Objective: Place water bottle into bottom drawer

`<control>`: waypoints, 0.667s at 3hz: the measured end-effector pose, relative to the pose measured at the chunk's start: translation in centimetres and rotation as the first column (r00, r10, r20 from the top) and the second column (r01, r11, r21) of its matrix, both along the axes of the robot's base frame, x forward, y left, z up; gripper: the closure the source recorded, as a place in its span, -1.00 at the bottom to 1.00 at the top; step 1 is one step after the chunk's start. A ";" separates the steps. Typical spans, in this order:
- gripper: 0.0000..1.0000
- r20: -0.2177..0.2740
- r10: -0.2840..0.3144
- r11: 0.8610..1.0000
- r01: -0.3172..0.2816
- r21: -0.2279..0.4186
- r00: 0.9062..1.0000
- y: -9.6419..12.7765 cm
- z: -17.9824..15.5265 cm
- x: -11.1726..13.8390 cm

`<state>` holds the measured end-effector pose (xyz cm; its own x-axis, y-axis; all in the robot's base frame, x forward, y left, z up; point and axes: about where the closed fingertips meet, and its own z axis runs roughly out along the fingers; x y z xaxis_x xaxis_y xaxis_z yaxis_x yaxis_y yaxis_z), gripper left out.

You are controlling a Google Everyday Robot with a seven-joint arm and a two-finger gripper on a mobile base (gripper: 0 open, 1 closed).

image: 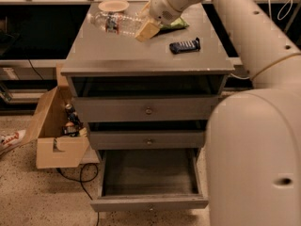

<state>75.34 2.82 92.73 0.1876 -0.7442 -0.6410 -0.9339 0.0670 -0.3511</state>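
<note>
The water bottle [115,23], clear plastic with a dark label band, is held level over the back left of the grey cabinet top [141,58]. My gripper [145,29], tan fingers at the end of the white arm, is shut on the bottle's right end. The bottom drawer [149,203] is pulled out below the two shut drawers, and its tray shows nothing inside. The gripper is well above and behind it.
A tan plate [113,5] sits at the back of the top, with a green chip bag [175,25] beside the gripper and a dark blue packet [185,45] to the right. An open cardboard box [56,142] of items stands left of the cabinet. My white arm fills the right side.
</note>
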 end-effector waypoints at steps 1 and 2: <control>1.00 -0.030 -0.004 1.000 0.004 -0.013 1.000 -4.1 -1.3 -4.3; 1.00 -0.029 -0.004 1.000 0.004 -0.012 1.000 -4.1 -1.3 -4.3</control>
